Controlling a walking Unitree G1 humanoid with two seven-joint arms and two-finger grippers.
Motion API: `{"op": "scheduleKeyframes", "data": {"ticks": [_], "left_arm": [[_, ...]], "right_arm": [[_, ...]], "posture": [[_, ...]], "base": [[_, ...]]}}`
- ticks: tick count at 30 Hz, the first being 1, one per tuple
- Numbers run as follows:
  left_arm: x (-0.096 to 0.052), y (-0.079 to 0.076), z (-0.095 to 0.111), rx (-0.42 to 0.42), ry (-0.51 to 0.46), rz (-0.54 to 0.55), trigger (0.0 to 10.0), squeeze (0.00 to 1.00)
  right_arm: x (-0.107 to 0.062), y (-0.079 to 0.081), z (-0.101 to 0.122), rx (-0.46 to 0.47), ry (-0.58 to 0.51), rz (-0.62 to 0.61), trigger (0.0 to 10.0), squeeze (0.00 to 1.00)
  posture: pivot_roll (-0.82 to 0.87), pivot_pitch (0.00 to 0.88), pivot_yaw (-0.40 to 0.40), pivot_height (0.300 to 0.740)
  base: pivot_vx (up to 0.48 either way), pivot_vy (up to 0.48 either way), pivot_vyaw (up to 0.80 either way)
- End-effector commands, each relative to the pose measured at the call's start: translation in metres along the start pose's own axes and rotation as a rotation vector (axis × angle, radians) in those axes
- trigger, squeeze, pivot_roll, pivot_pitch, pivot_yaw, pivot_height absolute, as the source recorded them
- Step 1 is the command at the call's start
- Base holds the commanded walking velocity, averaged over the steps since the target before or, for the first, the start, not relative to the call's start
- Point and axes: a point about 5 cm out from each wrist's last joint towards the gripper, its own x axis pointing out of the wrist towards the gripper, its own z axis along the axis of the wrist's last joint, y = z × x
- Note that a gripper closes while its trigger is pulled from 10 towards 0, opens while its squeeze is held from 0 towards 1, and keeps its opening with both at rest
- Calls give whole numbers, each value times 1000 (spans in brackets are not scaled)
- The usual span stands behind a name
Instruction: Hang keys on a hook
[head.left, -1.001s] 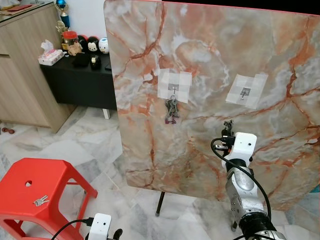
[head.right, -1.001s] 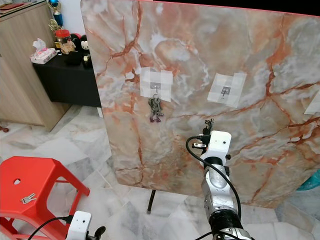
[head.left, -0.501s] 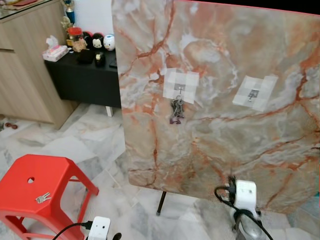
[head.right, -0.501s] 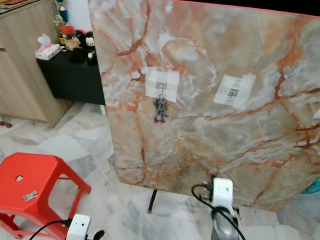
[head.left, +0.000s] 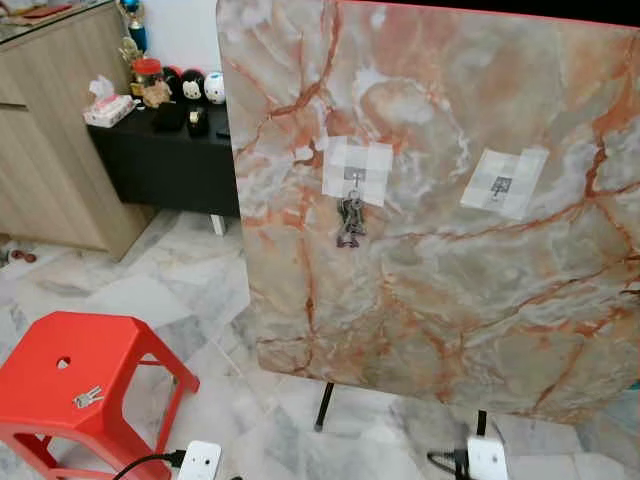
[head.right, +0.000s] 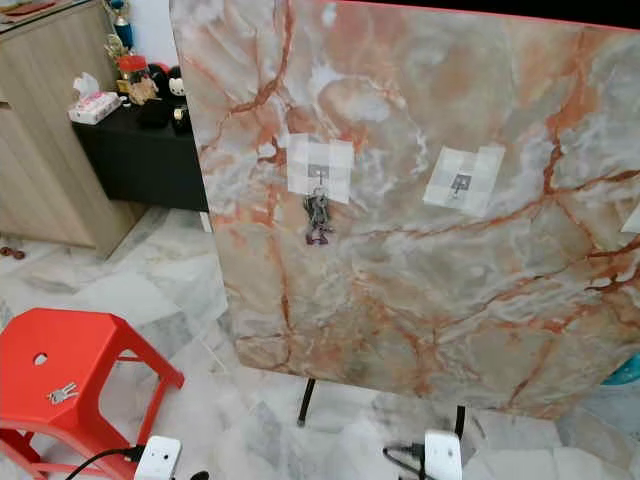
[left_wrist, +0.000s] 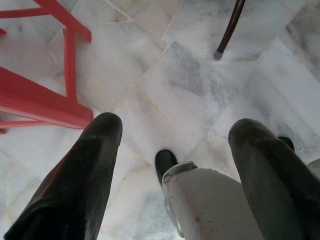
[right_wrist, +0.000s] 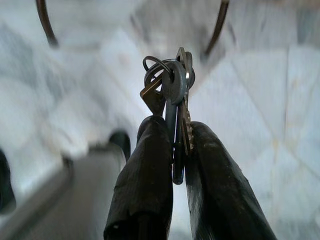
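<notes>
A marble board (head.left: 430, 300) stands upright before me with two taped hooks. The left hook (head.left: 352, 174) carries a bunch of keys (head.left: 349, 222). The right hook (head.left: 500, 184) is bare. In the right wrist view my right gripper (right_wrist: 175, 127) is shut on another key bunch (right_wrist: 170, 82), the ring and blades sticking out past the fingertips, with floor tiles blurred beyond. That arm's white wrist housing (head.left: 487, 458) sits low, below the board's bottom edge. My left gripper (left_wrist: 177, 125) hangs open over the floor beside the red stool (left_wrist: 40, 100).
The red stool (head.left: 60, 380) stands at the lower left with a small set of keys (head.left: 87, 397) on its seat. A wooden cabinet (head.left: 50, 130) and a black side table (head.left: 170, 160) with small ornaments are at the back left. The board rests on thin dark legs (head.left: 324, 405).
My right arm has dropped from in front of the board, under the right hook, down to the bottom edge of the picture. The camera has shifted slightly.
</notes>
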Motion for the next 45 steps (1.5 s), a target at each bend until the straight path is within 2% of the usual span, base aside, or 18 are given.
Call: {"op": "scheduleKeyframes", "data": {"ticks": [1,5,21,37,45], "left_arm": [[0,1,-2,2,16,1,10000,0],[-1,4,-3,6,23,6,10000,0],[-2,3,-8,-8,51,7,10000,0],[-5,6,-19,-7,106,13,10000,0],[-5,4,-19,-3,109,8,10000,0]], "right_arm": [[0,-6,0,-3,4,-20,10000,0],[-1,-9,-5,6,19,-24,10000,0],[4,11,23,8,-56,27,10000,0],[3,6,22,39,-70,15,10000,0],[4,1,34,58,-131,5,10000,0]], "posture": [[49,0,-51,740],[40,0,-43,740],[47,0,-48,740],[47,0,-51,740],[46,0,-50,740]], "base": [[0,0,0],[60,0,0],[289,0,0],[65,0,0],[0,0,0]]}}
